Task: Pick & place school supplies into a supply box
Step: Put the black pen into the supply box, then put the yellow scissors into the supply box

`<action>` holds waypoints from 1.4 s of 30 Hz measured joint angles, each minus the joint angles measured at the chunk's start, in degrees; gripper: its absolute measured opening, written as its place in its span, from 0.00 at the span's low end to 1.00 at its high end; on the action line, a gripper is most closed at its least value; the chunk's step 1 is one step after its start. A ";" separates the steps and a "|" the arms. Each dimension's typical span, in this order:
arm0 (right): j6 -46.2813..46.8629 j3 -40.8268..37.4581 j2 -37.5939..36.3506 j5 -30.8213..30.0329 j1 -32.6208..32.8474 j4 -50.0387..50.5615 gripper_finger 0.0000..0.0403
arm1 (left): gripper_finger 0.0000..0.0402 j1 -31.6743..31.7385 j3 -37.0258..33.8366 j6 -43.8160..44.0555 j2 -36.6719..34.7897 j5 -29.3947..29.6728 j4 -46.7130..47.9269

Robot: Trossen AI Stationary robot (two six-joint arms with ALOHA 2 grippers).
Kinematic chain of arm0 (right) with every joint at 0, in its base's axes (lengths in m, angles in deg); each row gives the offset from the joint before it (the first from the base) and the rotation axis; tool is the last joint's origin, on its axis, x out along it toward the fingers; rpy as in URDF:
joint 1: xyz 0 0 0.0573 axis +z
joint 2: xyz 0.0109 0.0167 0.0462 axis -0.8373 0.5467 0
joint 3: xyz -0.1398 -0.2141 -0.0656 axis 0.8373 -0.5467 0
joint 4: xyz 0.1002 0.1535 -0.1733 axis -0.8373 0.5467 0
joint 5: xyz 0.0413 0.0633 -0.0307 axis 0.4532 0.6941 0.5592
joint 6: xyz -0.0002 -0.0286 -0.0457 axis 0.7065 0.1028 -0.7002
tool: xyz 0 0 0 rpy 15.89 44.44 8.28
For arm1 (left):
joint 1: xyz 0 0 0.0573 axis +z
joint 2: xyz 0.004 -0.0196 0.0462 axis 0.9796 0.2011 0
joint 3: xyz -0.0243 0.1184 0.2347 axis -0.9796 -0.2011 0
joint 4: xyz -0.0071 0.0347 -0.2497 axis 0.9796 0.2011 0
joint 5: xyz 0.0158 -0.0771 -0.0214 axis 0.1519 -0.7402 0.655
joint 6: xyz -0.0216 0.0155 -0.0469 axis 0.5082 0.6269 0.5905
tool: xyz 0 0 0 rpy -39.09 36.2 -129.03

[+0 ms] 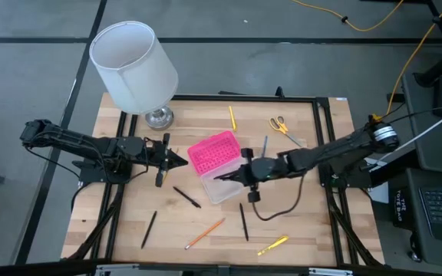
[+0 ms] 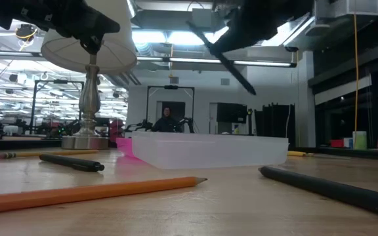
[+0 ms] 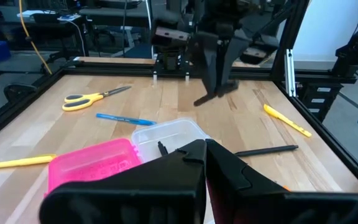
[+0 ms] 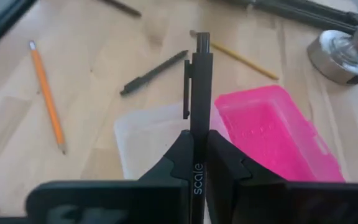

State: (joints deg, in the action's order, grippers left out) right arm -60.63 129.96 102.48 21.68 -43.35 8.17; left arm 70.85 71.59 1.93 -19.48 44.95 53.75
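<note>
— So, what do the jaws of the right gripper (image 4: 197,146) hold?
— A black pen (image 4: 199,81), clamped, above the clear tray of the supply box (image 1: 219,170) in the middle of the table (image 1: 321,222).
— How to release it well?
— I think: lower it, keep it along the tray, then open.
— And the left gripper (image 1: 176,159)?
— Closed on nothing, waiting beside the pink lid (image 1: 213,152).

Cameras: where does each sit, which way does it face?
High: overhead, straight down; both arms, lamp, supply box.
Low: table height, facing the room; box ahead, arms overhead.
Left wrist: over its own shut fingers, toward the right arm, scissors.
Right wrist: over its own fingers gripping a black pen above the box.
Shared: all four show the box; both wrist views its pink lid.
</note>
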 joint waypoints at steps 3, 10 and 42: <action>-1.77 4.24 4.26 0.29 -0.64 4.24 0.07 | 0.01 -0.01 0.00 -0.01 0.00 0.00 -0.11; -3.12 10.33 14.05 0.27 -2.55 12.89 0.07 | 0.01 0.00 0.02 -0.02 0.02 0.00 -0.19; 0.43 10.53 19.31 4.80 -4.68 13.68 0.16 | 0.01 -0.02 0.02 -0.02 0.00 0.00 -0.20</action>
State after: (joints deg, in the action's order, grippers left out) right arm -60.20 140.49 121.79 26.48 -48.04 21.85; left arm 70.83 71.61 1.91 -19.48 44.95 53.56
